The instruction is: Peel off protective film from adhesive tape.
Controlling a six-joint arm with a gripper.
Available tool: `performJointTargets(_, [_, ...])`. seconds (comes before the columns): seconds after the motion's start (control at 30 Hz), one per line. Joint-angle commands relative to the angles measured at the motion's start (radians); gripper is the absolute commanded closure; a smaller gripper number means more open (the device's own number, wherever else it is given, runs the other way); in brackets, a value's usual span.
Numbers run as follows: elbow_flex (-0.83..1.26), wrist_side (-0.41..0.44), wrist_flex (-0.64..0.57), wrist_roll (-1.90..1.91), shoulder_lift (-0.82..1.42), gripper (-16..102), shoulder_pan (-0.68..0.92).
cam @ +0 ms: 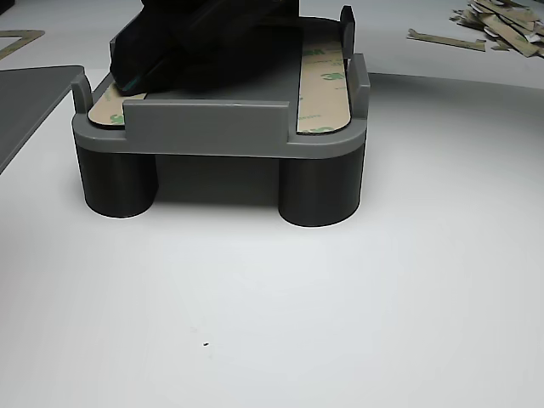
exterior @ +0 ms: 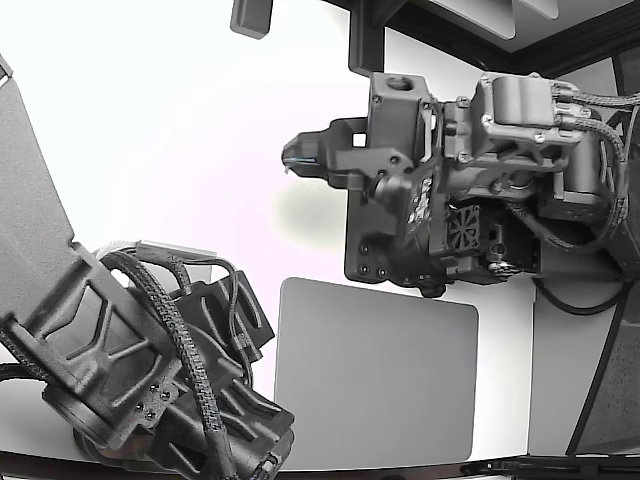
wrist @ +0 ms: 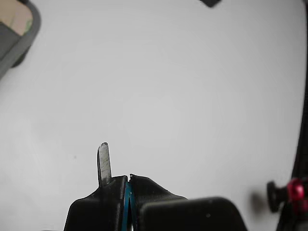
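My gripper (wrist: 129, 180) is shut, and a thin metal blade on one finger (wrist: 103, 161) sticks out beyond its closed black fingers, held above bare white table. In the exterior view, my gripper (exterior: 293, 155) points toward the view's left, well apart from the fixture. The grey fixture (cam: 212, 127) stands on round legs and carries adhesive tape (cam: 325, 81) with a printed tan liner along its right side in the other view. Another tan strip (cam: 106, 110) lies on its left side, partly hidden under a dark gripper body (cam: 195, 42). A corner of the fixture (wrist: 19, 41) shows in the wrist view.
A second arm (exterior: 150, 370) fills the lower left of the exterior view. A grey mat (exterior: 375, 375) lies on the white table, also seen as grey mat (cam: 30, 102). Several peeled liner scraps (cam: 501, 21) are piled far right. A red knob (wrist: 296, 190) shows in the wrist view.
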Motion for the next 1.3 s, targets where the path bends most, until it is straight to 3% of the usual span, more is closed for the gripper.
performJointTargets(0.0, [-0.051, 0.143, -0.002, -0.367, -0.052, 97, 0.109])
performJointTargets(0.2, [-0.058, 0.448, -0.035, -0.449, -0.176, 98, 0.344])
performJointTargets(0.47, [0.037, 0.641, -0.129, -0.497, -0.201, 98, 0.499])
performJointTargets(0.77, [0.069, 0.672, -0.144, -0.365, -0.287, 98, 0.589])
performJointTargets(1.0, [-0.014, 0.658, -0.06, -0.264, -0.423, 98, 0.604])
performJointTargets(1.27, [-0.002, 0.693, -0.133, -0.305, -0.414, 98, 0.638])
